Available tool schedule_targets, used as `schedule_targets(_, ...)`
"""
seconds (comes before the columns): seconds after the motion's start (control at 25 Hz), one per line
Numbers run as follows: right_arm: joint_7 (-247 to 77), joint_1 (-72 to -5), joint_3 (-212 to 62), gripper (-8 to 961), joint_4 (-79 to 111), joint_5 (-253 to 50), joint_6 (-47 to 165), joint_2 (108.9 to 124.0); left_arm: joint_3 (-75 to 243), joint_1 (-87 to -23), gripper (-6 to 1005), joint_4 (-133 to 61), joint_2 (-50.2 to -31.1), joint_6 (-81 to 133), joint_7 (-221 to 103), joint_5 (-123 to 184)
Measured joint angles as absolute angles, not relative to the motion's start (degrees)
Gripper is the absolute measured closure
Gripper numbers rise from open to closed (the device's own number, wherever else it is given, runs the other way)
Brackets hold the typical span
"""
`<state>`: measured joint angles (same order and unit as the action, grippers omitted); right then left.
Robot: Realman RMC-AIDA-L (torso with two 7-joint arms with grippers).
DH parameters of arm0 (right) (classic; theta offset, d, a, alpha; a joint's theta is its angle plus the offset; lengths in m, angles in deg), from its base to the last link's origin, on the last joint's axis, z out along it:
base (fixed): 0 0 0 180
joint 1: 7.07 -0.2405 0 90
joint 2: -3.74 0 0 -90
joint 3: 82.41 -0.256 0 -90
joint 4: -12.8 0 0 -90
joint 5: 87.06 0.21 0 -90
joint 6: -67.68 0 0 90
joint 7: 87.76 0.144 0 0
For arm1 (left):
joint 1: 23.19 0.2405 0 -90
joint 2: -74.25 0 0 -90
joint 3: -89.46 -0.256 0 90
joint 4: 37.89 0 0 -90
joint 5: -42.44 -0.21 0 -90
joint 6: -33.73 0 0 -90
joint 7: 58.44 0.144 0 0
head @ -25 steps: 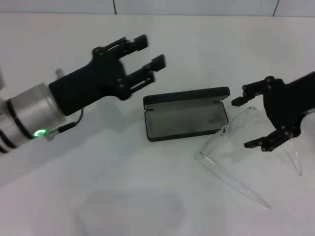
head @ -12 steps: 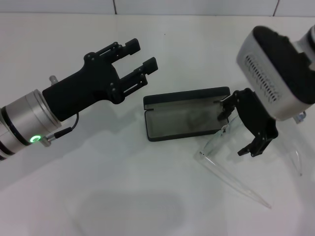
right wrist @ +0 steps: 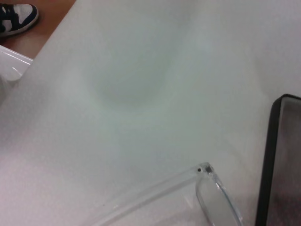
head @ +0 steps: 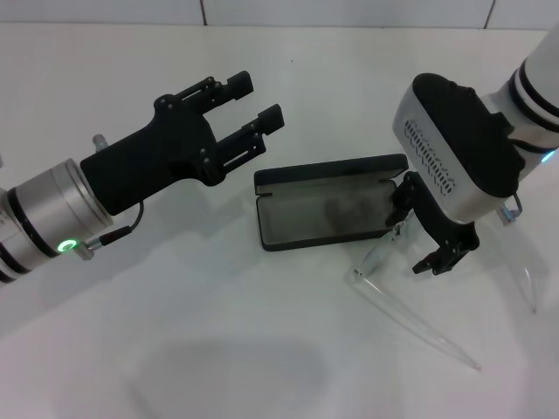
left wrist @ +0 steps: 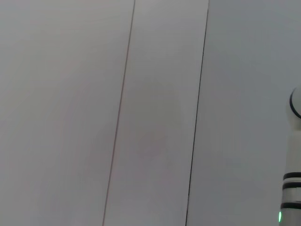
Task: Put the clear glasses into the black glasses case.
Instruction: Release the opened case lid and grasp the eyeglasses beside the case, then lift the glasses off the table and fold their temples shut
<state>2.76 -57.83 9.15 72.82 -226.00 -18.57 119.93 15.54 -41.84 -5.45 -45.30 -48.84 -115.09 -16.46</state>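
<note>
The clear glasses [head: 410,279] lay on the white table [head: 262,349] just beside the right end of the black glasses case [head: 332,212], which sat open with its grey lining up and its lid toward twelve o'clock; the glasses' front touched or nearly touched the case's corner, and the two thin arms ran away toward five o'clock, one long arm ending near the lower edge of the head view; the case's long axis ran roughly nine to three, so the glasses lay askew to it. The right gripper [head: 419,229] hung directly over the middle of the glasses' front, its fingers spread and holding nothing, one finger by the case's end and the other toward five o'clock; the right wrist view showed the hinge corner close below, beside the case's rim. The left gripper [head: 247,106], fingers parted and empty, hovered at ten o'clock from the case, clearly the farther hand; the grasp seemed the right arm's to make.
</note>
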Motion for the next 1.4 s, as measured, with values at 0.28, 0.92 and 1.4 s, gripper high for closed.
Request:
schedule_targets(0.28,3.0,-58.5,10.7,315,70.4,-225.6,-15.8,119.92,15.5,-41.8,388,-5.5,-45.33,-48.9,-115.1,-16.7)
schedule_targets(0.92,4.9,-58.5,12.0,766,70.2,-225.5,-16.3,119.69,15.8,-41.3,389,-5.6,-45.28,-48.9,-114.9,-16.7)
schedule_targets(1.4,4.8,-48.9,-4.1,836,80.2,-221.7,-26.4,119.49,15.6,-41.2,389,-5.6,-45.03,-54.3,-115.1,-17.0)
